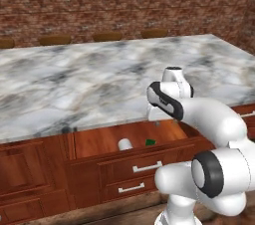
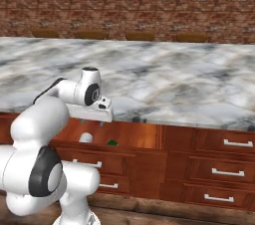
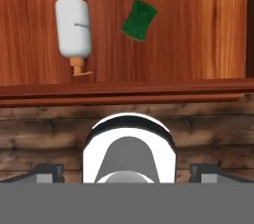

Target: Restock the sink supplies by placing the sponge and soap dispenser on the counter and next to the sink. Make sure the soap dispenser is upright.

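Nearest the lens, two dark gripper [image 3: 127,171] fingertips [image 3: 47,171] set wide apart, released, grasping nothing, poised above an open drawer [image 1: 94,142]. Inside on the wooden bottom: soap dispenser [image 3: 73,32] lying on its side, pump nozzle toward the drawer front; sponge [image 3: 139,20] just beside it, apart, green face up. From the base cameras, bottle [image 1: 125,144] and sponge [image 1: 150,142] low in that drawer, under the marble top [image 1: 74,84] of the cabinet, white arm [image 2: 74,92] bent over the edge. Brick wall [image 2: 149,0] behind.
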You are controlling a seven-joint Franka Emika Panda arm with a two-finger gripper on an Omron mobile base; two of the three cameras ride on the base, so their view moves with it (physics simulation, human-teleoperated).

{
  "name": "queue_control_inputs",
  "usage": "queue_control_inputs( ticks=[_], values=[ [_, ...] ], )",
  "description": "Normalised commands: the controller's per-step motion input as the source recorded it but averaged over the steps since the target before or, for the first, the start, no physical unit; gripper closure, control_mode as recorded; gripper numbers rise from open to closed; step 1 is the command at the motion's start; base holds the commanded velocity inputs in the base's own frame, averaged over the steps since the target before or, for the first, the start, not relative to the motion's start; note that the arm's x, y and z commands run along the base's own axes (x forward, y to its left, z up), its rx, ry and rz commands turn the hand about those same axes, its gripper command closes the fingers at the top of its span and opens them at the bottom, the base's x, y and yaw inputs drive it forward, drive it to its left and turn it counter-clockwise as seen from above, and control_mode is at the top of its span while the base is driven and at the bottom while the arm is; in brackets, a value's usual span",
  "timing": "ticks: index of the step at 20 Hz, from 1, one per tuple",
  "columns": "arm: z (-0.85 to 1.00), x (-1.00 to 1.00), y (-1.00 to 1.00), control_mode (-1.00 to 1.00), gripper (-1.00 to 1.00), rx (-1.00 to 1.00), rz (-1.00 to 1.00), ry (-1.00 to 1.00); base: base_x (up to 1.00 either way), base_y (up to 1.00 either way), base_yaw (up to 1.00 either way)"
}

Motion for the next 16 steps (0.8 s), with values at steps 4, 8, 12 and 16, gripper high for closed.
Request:
queue_control_inputs(
  ticks=[4, 8, 12, 16],
  values=[
    [-0.69, 0.06, 0.00, -1.00, -1.00, 0.00, 0.00, 0.12, 0.00, 0.00, 0.00],
    [-0.82, 0.22, 0.00, -1.00, -1.00, 0.00, 0.00, 0.14, 0.00, 0.00, 0.00],
    [-0.74, 0.15, 0.00, -1.00, -1.00, 0.00, 0.00, 0.06, 0.00, 0.00, 0.00],
    [-0.44, 0.00, 0.00, -1.00, -1.00, -0.01, 0.00, 0.00, 0.00, 0.00, 0.00]
  ],
)
